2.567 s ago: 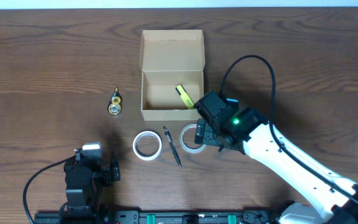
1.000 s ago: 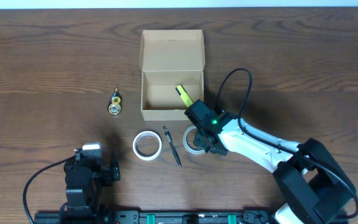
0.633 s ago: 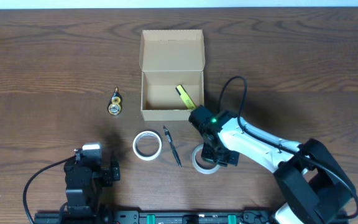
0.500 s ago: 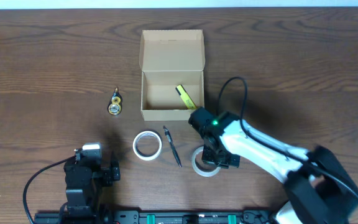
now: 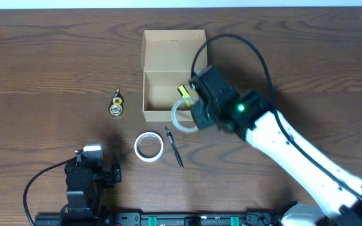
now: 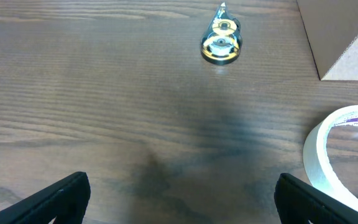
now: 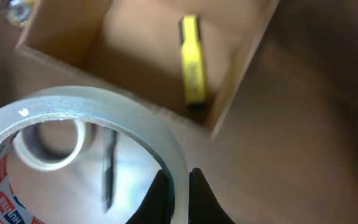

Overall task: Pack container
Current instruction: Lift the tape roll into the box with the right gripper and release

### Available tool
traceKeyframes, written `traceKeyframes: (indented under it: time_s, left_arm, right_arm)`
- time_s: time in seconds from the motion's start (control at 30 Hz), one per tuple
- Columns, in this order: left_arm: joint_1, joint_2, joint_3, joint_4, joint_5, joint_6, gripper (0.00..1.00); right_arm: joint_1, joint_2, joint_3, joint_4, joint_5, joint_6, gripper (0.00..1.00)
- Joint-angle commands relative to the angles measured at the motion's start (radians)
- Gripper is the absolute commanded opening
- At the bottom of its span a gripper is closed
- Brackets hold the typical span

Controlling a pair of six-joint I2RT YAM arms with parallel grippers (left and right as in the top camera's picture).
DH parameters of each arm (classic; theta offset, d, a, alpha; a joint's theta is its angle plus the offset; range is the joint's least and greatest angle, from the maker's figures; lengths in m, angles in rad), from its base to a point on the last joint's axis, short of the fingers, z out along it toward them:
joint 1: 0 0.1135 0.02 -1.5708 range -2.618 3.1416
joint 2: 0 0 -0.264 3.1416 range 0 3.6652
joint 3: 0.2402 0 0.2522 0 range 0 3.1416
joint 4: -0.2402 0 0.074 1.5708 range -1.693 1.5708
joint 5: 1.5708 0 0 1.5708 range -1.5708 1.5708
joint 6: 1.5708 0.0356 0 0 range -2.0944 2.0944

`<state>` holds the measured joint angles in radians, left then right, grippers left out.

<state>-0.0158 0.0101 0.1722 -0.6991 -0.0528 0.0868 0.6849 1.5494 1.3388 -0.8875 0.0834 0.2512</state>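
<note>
My right end effector [image 7: 178, 182] pinches 1 clear tape roll [image 7: 104, 109], with the container [image 7: 240, 65] just ahead, lower down.

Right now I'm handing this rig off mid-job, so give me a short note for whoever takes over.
Left gripper: open, empty, low over the table.
Right gripper: jaws shut on the clear tape roll, raised at the container's front wall.
Done: yellow marker lies inside the container; lid open.
Left to do: release it inside, then probably pack the white tape roll, pen and small tape dispenser, all on the table, and close the flap.
</note>
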Motion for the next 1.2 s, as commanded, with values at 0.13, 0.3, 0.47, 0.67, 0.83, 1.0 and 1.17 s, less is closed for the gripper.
traceKeyframes:
  time_s: [0.13,0.3,0.47,0.67,0.83,1.0,1.17]
  left_arm:
    - [0.004,-0.006,-0.012,-0.004,-0.006,0.014,0.95]
    - [0.004,-0.006,-0.012,-0.004,-0.006,0.014,0.95]
    - [0.004,-0.006,-0.012,-0.004,-0.006,0.014,0.95]
    - [0.004,-0.006,-0.012,-0.004,-0.006,0.014,0.95]
    - [0.004,-0.006,-0.012,-0.004,-0.006,0.014,0.95]
    - [0.004,-0.006,-0.012,-0.004,-0.006,0.014,0.96]
    - [0.004,-0.006,-0.012,-0.004,-0.006,0.014,0.95]
  right_arm:
    - [-0.074,0.227,0.191,0.066,0.092,-0.306,0.01]
    - [-0.074,0.330,0.264,0.072,0.130,-0.393,0.01]
    - [-0.074,0.363,0.264,0.079,0.106,-0.454,0.01]
    - [-0.076,0.378,0.264,0.098,0.085,-0.492,0.01]
    - [-0.076,0.435,0.264,0.100,0.084,-0.492,0.01]
    - [-0.076,0.460,0.264,0.118,0.081,-0.493,0.01]
    - [-0.076,0.465,0.264,0.131,0.082,-0.493,0.28]
